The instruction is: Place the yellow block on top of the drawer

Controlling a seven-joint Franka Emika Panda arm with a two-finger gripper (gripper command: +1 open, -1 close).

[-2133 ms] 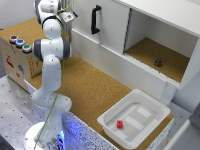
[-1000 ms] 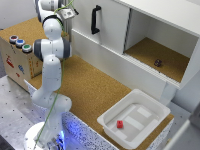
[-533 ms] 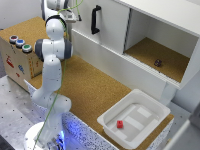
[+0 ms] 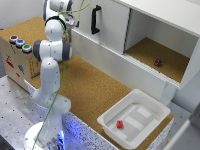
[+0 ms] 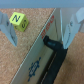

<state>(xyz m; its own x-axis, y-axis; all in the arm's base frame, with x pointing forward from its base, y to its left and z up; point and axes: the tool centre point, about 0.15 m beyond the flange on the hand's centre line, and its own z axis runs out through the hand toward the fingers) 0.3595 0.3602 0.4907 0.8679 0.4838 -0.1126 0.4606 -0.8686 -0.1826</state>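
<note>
Hovering: tool (image 5: pixel 39 30) released, jaws spread | yellow block (image 5: pixel 19 20) on cork, clear of drawer (image 5: pixel 46 60) edge

exterior: high, oblique, far | wrist: close, downward | shared: black handle (image 4: pixel 95 26) (image 5: pixel 56 47)

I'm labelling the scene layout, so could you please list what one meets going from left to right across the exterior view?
Box with coloured buttons → robot arm → black handle → red block in the white tray → small dark object in the open compartment.
</note>
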